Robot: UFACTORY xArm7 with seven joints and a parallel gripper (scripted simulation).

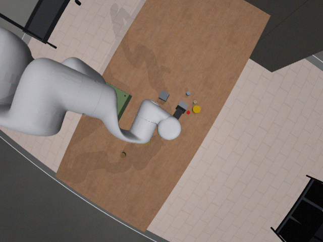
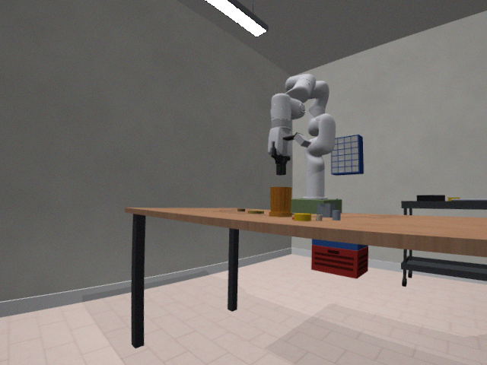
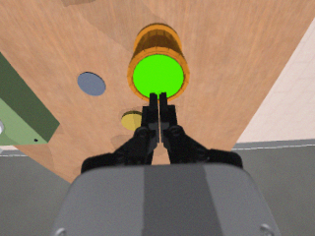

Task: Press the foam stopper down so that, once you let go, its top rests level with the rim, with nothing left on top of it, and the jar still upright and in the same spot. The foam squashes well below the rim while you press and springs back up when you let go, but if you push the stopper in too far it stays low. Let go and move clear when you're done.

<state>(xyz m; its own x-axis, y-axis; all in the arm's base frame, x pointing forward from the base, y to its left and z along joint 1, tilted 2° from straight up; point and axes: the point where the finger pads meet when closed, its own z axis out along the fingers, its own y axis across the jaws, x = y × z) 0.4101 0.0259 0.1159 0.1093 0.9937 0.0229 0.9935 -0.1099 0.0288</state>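
The orange-brown jar (image 2: 280,201) stands upright on the wooden table. In the wrist view, the jar (image 3: 159,52) has the bright green foam stopper (image 3: 157,77) filling its mouth. Nothing lies on the stopper. Its top looks close to the rim, but I cannot tell the exact height. My gripper (image 2: 281,170) hangs straight above the jar with a clear gap, fingers pointing down. In the wrist view the fingers are shut and empty. In the overhead view the arm's wrist (image 1: 168,127) hides both jar and gripper.
A yellow disc (image 1: 196,109), a red dot (image 1: 187,112), a small ring (image 1: 194,102), a small grey cylinder (image 1: 187,93) and a grey cube (image 1: 164,96) lie beside the jar. A brown disc (image 1: 123,154) lies further off. The green robot base (image 2: 316,204) stands behind the jar.
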